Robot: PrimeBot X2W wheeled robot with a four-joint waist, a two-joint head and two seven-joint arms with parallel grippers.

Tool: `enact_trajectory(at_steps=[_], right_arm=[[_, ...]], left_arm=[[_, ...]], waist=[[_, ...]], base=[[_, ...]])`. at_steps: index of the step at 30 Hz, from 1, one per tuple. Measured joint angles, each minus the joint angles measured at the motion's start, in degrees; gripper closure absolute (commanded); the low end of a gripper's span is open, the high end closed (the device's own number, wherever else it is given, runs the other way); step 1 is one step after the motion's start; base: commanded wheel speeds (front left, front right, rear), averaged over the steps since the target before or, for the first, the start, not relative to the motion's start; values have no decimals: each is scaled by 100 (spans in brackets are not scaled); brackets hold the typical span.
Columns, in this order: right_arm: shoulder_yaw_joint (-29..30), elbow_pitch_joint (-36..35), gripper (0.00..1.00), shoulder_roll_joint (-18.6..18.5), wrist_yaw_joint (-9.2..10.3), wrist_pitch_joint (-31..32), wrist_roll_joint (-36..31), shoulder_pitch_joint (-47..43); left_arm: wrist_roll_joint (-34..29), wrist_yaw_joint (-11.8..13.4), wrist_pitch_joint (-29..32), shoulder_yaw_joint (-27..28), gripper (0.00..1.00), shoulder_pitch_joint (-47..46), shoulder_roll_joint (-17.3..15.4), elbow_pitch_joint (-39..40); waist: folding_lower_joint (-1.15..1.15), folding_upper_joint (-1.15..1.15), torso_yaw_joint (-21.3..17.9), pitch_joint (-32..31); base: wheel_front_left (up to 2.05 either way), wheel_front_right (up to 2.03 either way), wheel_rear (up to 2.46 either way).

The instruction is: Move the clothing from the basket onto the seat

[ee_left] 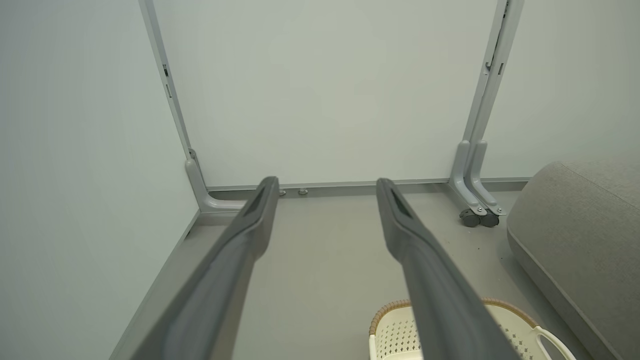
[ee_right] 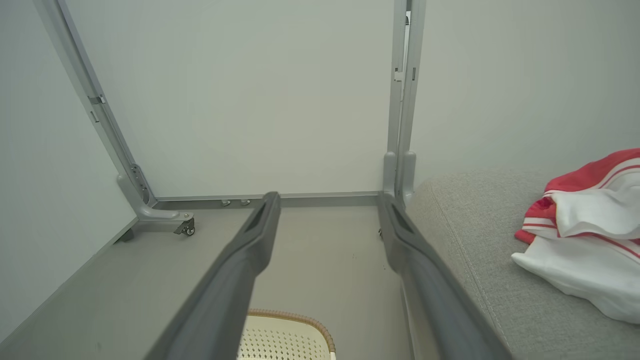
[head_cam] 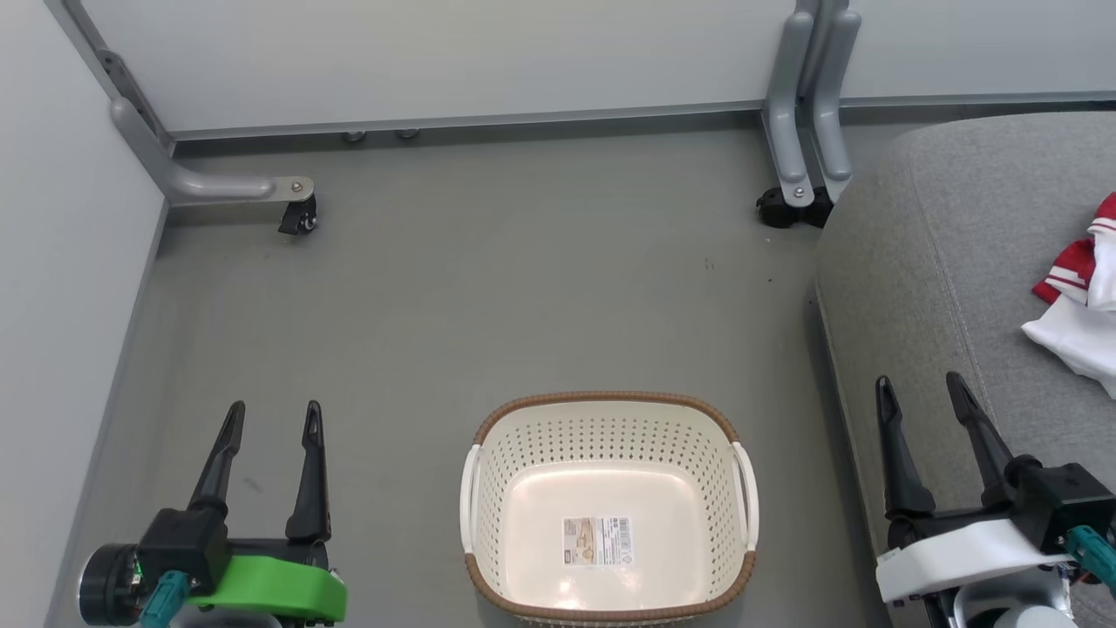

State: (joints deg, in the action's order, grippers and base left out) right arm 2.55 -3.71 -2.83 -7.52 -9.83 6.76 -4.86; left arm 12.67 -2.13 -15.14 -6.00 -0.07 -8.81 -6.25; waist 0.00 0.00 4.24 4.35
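The cream perforated basket (head_cam: 608, 510) with a brown rim sits on the grey floor at bottom centre, with nothing inside but a label sticker on its bottom. Red and white clothing (head_cam: 1084, 301) lies crumpled on the grey seat (head_cam: 942, 262) at the right edge. My left gripper (head_cam: 272, 416) is open, low at the left of the basket, holding nothing. Over the seat's front edge my right gripper (head_cam: 920, 388) is open with nothing in it. The right wrist view has the clothing (ee_right: 590, 230) on the seat (ee_right: 470, 225), and the basket rim (ee_right: 290, 316) below the fingers.
Pale partition panels close off the back and left. Their grey metal feet with black castors stand at the back left (head_cam: 298, 218) and beside the seat's far corner (head_cam: 789, 208). Bare grey floor (head_cam: 488, 296) lies between basket and panels.
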Motion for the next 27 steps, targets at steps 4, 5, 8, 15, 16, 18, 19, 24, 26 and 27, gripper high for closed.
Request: enact_trajectory(at_steps=[4, 5, 8, 15, 16, 18, 19, 24, 26, 27], right_arm=[[1, -36, 0, 0, 0, 45, 32, -216], [1, -45, 0, 1, 0, 49, 48, -253], [-19, -71, 0, 0, 0, 71, 75, -346], [-42, -103, 0, 0, 0, 113, 89, -399], [-44, -109, 0, 0, 0, 116, 89, -399], [-49, -123, 0, 0, 0, 116, 89, -399], [-52, -124, 0, 0, 0, 116, 89, -399], [-52, -136, 0, 0, 0, 116, 88, -398], [-62, -142, 0, 0, 0, 119, 88, -398], [-75, -142, 0, 0, 0, 121, 88, -398]], left_arm=[[-136, -93, 0, 71, 0, 117, 92, -49], [-151, -101, 0, 93, 0, 140, 102, -63], [-212, -154, 1, 163, 0, 208, 144, -100], [-314, -268, 1, 247, 0, 241, 211, -142], [-321, -283, 1, 259, 0, 243, 224, -145], [-336, -294, 1, 289, 0, 244, 243, -157], [-350, -301, 0, 297, 0, 244, 247, -162], [-412, -349, 1, 324, 0, 244, 290, -203], [-446, -369, 1, 344, 0, 244, 302, -212], [-474, -375, 1, 353, 0, 244, 314, -218]], waist=[[0, 0, -15, -125], [0, 0, -17, -147], [0, 0, -32, -201], [0, 0, -47, -256], [0, 0, -49, -262], [0, 0, -49, -260], [0, 0, -46, -257], [0, 0, -27, -258], [0, 0, -32, -248], [0, 0, -38, -244]], base=[[0, 0, 0], [0, 0, 0], [0, 0, 0], [0, 0, 0], [0, 0, 0], [0, 0, 0], [0, 0, 0], [0, 0, 0], [0, 0, 0], [0, 0, 0]])
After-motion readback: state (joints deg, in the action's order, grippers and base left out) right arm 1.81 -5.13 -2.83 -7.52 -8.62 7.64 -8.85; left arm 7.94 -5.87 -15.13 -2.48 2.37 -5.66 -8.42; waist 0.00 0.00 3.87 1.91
